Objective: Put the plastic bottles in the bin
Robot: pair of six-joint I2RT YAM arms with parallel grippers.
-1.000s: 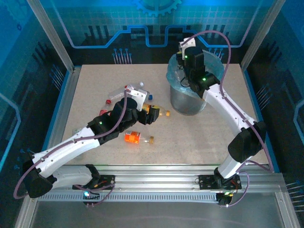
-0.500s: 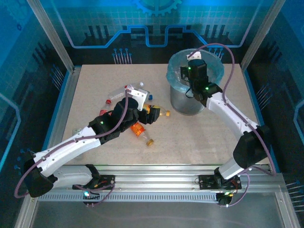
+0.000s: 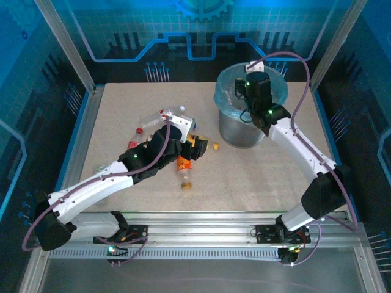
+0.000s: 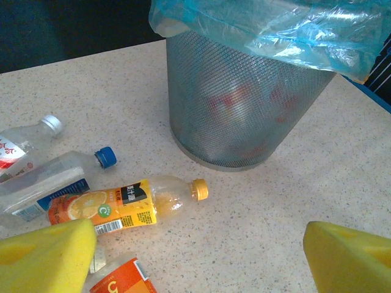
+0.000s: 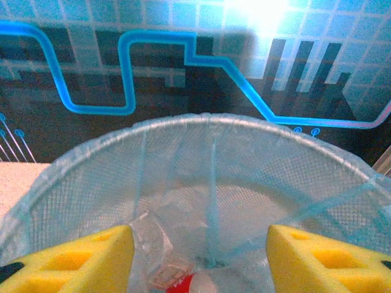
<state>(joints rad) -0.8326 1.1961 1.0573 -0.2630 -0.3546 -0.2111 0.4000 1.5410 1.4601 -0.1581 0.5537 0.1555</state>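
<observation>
Plastic bottles (image 4: 131, 204): several lie loose on the surface (image 4: 256, 201), left of centre, yet to be moved. Left fingers (image 4: 46, 256): spread wide, empty, hovering well above them. Bin (image 4: 244, 104): right of them, some bottles visible inside. Right fingers (image 5: 73, 259): apart, empty, over its mouth. Path judged clear.

grey mesh bin (image 4: 232, 110), light-blue bag (image 4: 263, 24); yellow-orange label bottle (image 4: 131, 204); speckled beige table (image 4: 275, 201)
</observation>
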